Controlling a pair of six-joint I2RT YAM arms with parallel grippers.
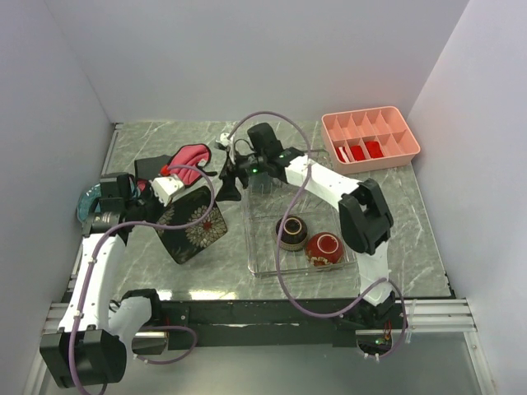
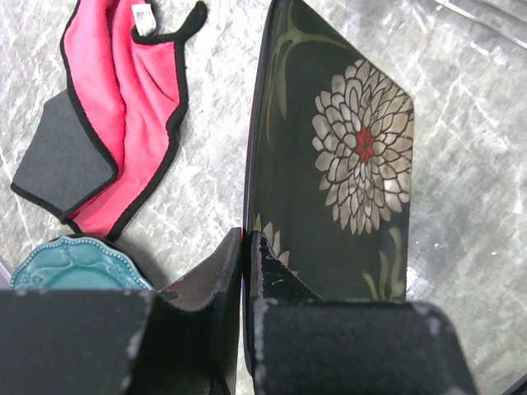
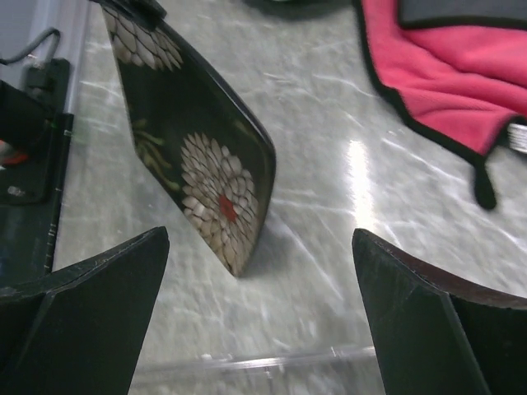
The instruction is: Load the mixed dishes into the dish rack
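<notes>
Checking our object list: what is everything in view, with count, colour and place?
dish rack: one, clear plastic, centre-right
square plate: one, dark with white flowers, tilted, left of the dish rack
round plate: one, teal-blue, far left
dark bowl: one, cream-lined, in the dish rack
red bowl: one, red, in the dish rack
cloth: one, red-pink and grey, back left
tray: one, pink, back right
red items: at least two, red, in the tray
table: one, grey marble, underneath
left tool: one, black, shut on the square plate
right tool: one, black, open, beside the dish rack
</notes>
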